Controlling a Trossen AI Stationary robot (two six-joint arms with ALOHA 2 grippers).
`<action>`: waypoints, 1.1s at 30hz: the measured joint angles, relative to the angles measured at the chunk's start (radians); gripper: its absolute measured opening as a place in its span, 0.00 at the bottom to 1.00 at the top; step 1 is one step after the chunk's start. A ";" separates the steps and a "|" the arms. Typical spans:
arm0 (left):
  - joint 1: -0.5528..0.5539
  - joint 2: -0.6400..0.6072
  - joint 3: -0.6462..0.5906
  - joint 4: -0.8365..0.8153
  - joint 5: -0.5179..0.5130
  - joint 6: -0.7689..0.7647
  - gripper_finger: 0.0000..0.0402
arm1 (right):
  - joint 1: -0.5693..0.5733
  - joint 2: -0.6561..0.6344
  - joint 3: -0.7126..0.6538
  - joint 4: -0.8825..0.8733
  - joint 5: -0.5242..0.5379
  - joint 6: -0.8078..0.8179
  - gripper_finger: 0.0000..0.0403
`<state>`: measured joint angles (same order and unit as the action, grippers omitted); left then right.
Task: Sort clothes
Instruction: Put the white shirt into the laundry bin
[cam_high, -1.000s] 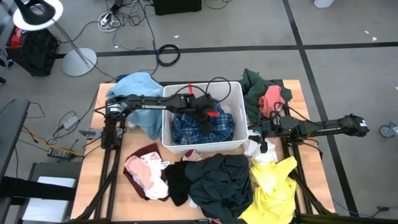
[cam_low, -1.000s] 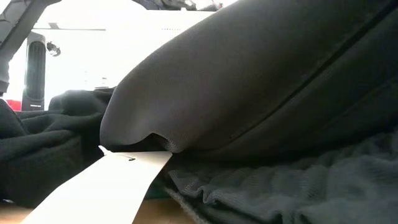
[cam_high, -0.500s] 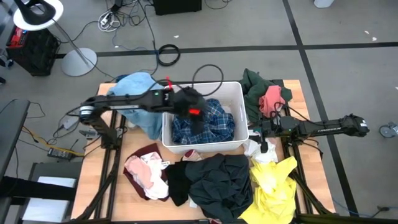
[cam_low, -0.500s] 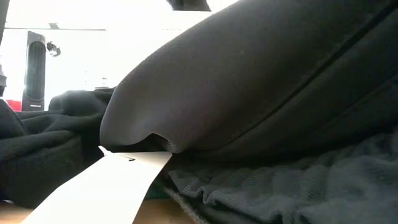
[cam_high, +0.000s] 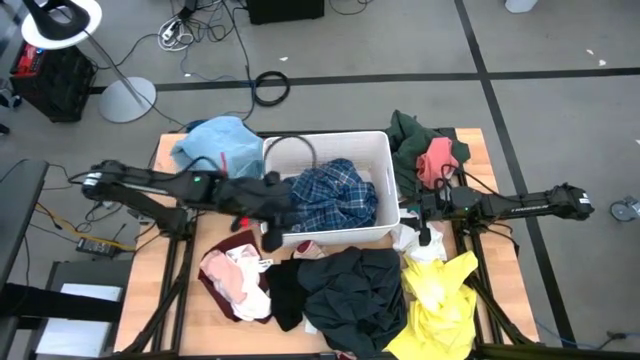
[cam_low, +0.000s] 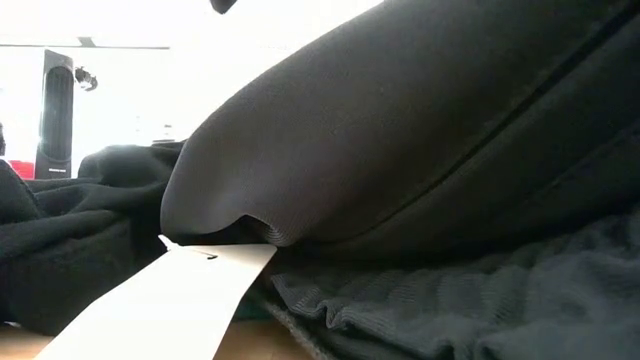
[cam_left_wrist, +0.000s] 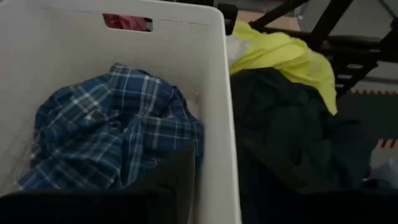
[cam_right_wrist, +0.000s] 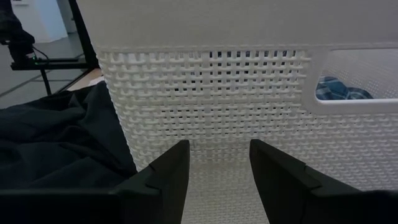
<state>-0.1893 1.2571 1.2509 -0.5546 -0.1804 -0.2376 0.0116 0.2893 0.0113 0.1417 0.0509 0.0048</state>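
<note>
Looking straight down, the white bin (cam_high: 325, 140) sits mid-table holding the blue plaid shirt (cam_high: 335, 195). The left gripper (cam_high: 272, 232) hangs at the bin's near-left corner; its jaws I cannot tell. The right gripper (cam_high: 405, 214) rests by the bin's right wall. The dark green garment (cam_high: 350, 285), yellow garment (cam_high: 440, 295), pink pile (cam_high: 232, 275) and light blue cloth (cam_high: 215, 138) crowd the table.

The low view is blocked by dark fabric (cam_low: 420, 150).

The left wrist view alone shows a pink patch through the bin's handle slot.

The right wrist view shows its fingers (cam_right_wrist: 168, 171) parted, empty, nearly against the lattice wall.
</note>
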 joint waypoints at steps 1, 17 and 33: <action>-0.016 -0.021 -0.018 -0.004 -0.017 -0.003 0.34 | 0.000 0.000 0.000 0.000 0.000 0.000 0.43; -0.121 -0.274 -0.229 -0.140 -0.167 -0.177 0.34 | 0.000 0.000 0.000 0.012 -0.001 0.021 0.43; -0.126 -0.319 -0.354 -0.082 -0.158 -0.240 0.34 | 0.000 -0.001 0.000 0.054 -0.179 0.305 0.43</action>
<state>-0.3157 0.9385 0.8971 -0.6365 -0.3382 -0.4777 0.0120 0.2886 0.0113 0.1958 -0.1279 0.3096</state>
